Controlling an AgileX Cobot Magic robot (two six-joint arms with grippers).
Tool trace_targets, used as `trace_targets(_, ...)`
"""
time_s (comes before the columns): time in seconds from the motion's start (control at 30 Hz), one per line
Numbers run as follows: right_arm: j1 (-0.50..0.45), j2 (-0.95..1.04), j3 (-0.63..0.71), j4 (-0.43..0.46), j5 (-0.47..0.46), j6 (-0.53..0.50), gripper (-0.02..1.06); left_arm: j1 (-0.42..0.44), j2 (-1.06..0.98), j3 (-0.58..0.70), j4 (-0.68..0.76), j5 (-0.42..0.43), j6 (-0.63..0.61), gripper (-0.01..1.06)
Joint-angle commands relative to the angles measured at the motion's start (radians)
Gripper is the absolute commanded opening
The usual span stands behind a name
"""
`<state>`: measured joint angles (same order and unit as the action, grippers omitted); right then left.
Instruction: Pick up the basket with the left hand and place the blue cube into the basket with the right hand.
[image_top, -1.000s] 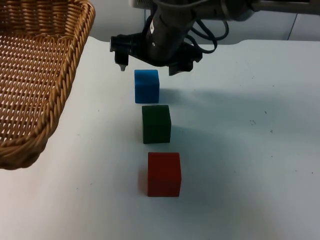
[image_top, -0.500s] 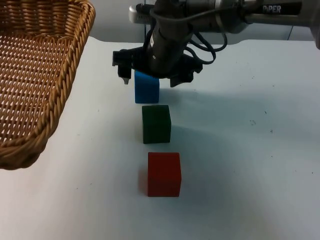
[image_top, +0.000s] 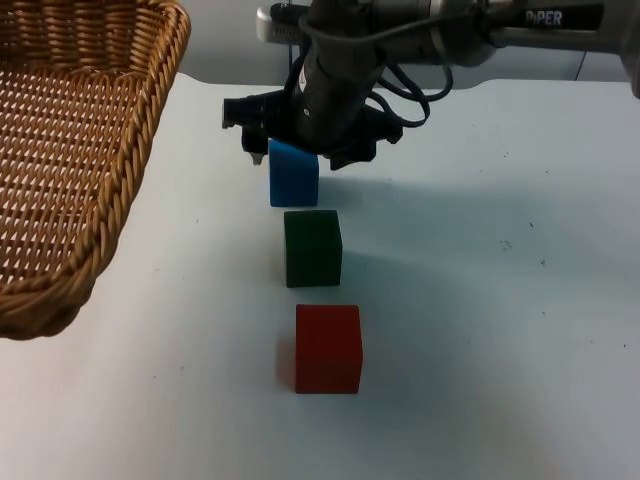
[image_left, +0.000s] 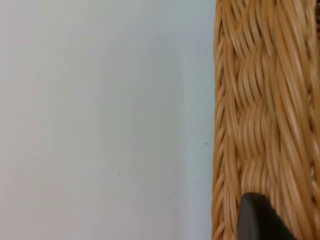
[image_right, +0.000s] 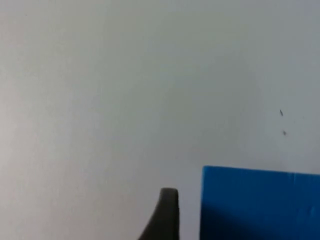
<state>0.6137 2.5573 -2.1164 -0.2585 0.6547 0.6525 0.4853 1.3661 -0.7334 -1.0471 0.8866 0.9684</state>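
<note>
One blue cube (image_top: 293, 178) between right end effector (image_top: 298, 157) fingers.

blue cube (image_right: 260, 202), black fingers (image_right: 165, 215) just beside it, white table (image_right: 125, 90)

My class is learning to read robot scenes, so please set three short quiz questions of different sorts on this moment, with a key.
1. True or false: the right gripper is open over the blue cube.
2. Which cube lies between the other two? A) red B) green C) blue
3. Fill in: the left gripper's fingertip rests against the ____.

Key:
1. True; its fingers stand on either side of the cube, which sits on the table.
2. B; the green cube lies between the blue one and the red cube.
3. basket, seen in the left wrist view.
</note>
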Motion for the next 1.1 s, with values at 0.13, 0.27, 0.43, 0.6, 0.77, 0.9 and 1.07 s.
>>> trace_targets(0.13,-0.003,0.001,-0.006,-0.01,-0.009,-0.005,0.7,0.0,-0.006,0.001,-0.033,0.013,0.001,0.0)
trace_targets(0.27,-0.003,0.001,-0.006,-0.01,-0.009,-0.005,0.67,0.0,-0.006,0.001,-0.033,0.013,0.001,0.0)
trace_targets(0.43,-0.003,0.001,-0.006,-0.01,-0.003,-0.005,0.63,0.0,-0.006,0.001,-0.033,0.017,0.001,0.0)
trace_targets(0.6,-0.003,0.001,-0.006,-0.025,-0.003,0.001,0.6,0.0,-0.006,0.001,-0.031,0.016,0.001,0.0)
trace_targets(0.77,-0.003,0.001,-0.006,-0.027,-0.003,0.001,0.42,0.0,-0.006,0.001,-0.031,0.018,0.001,0.0)
trace_targets(0.9,-0.003,0.001,-0.006,-0.027,-0.003,0.001,0.08,0.0,-0.006,0.001,-0.031,0.018,0.001,0.0)
trace_targets(1.07,-0.003,-0.005,-0.006,-0.027,0.008,0.001,0.0,0.0,-0.006,0.001,-0.031,0.018,0.001,0.0)
